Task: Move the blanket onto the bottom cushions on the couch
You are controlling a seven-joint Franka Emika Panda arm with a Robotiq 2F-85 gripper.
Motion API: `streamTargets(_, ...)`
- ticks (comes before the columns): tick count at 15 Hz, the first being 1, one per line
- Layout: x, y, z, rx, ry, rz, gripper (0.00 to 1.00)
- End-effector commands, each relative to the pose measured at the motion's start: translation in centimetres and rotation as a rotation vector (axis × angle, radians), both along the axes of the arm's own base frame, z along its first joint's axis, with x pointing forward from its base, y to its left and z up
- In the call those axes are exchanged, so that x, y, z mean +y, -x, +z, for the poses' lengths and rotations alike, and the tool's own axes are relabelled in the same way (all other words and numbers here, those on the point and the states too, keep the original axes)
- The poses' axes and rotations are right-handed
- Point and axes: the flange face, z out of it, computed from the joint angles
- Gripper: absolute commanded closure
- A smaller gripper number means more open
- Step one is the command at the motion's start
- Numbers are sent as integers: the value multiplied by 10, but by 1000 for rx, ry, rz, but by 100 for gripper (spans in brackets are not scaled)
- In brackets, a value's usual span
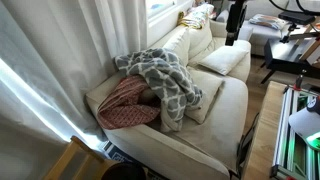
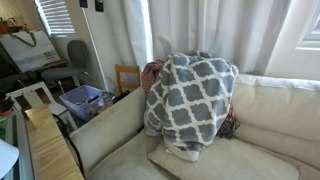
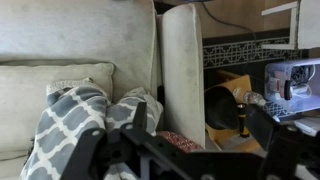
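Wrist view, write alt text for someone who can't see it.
A gray-and-white patterned blanket lies bunched on a cream couch, with a red cloth beside it. The blurred dark gripper fills the bottom edge.

White curtains [image 1: 55,40] cover a bright window [image 1: 160,7]; office chair [image 2: 75,58] nearby

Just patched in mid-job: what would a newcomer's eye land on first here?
The grey-and-white patterned blanket, draped from the couch's back down toward the seat, dominates both exterior views. A red patterned cloth lies against it at the couch's end, and a pale cushion rests farther along the seat.
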Motion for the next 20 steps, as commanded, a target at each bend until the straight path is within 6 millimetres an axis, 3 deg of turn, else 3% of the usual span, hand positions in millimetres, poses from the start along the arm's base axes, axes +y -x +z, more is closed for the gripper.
streamTargets(1,0,0,0,1,0,0,0)
streamTargets(8,0,0,0,1,0,0,0)
streamTargets(15,-56,-126,-40,-177,14,66,0)
streamTargets(20,-52,-213,-101,-229,38,63,0)
